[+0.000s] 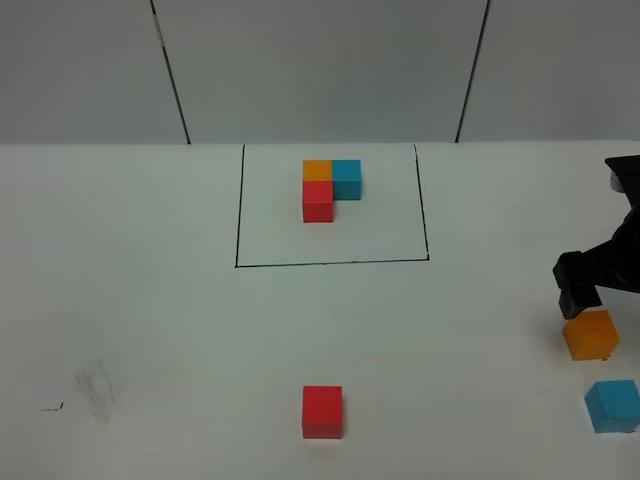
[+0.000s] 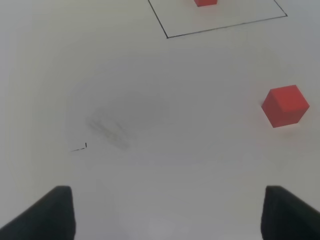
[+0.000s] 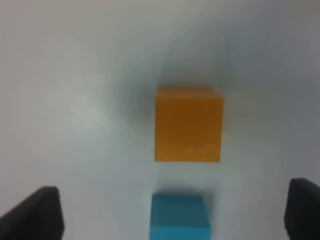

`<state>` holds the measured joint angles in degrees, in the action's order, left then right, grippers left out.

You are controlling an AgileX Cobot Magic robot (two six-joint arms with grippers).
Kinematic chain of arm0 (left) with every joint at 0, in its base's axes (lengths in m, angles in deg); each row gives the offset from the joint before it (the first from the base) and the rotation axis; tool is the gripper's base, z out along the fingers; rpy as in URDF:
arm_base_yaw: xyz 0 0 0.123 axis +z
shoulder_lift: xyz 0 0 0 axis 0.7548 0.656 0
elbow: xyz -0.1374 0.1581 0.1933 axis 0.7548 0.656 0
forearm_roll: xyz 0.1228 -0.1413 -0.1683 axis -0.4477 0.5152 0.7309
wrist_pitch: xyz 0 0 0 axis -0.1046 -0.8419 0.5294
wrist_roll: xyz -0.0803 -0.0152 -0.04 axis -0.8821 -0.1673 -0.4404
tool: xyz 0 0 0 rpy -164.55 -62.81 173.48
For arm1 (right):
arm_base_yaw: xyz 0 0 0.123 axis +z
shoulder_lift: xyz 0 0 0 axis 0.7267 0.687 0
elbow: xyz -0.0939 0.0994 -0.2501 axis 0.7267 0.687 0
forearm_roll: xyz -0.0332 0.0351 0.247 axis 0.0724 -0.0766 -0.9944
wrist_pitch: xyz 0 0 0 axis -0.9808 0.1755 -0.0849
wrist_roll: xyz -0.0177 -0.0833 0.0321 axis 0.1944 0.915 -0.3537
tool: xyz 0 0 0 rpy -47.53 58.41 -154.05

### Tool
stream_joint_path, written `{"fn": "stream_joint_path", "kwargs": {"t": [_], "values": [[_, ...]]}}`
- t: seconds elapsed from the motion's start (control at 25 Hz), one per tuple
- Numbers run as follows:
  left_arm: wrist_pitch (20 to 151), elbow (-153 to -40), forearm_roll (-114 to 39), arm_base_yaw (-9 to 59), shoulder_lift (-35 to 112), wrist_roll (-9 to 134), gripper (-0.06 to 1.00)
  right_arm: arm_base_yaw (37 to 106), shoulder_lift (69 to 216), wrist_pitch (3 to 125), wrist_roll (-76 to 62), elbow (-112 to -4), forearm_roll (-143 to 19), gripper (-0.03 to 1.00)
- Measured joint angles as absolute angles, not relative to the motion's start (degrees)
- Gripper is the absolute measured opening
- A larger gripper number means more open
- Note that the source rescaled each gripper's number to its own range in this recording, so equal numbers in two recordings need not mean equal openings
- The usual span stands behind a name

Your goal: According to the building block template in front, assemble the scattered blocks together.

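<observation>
Presently, right claw (image 1: 580, 290): jaws stood apart, empty, hovering over the orange block (image 1: 591, 334).
Orange block: lay on the counter (image 1: 150, 300), well right of the template (image 1: 331, 189).
Handling: probably light, rigid; pinch opposite flat faces.

The right wrist view crops and blurs the blue cube (image 3: 180, 217).
</observation>
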<state>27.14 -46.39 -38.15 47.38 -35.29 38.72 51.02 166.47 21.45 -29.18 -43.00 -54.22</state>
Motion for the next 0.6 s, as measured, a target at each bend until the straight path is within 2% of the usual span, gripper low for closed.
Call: {"fn": "stream_joint_path", "kwargs": {"t": [0.6], "values": [[27.1,-46.4,-38.1,47.4,-35.3,38.7,0.96,51.0,172.5,24.8,-29.2,-43.0,-54.4,0.8]]}}
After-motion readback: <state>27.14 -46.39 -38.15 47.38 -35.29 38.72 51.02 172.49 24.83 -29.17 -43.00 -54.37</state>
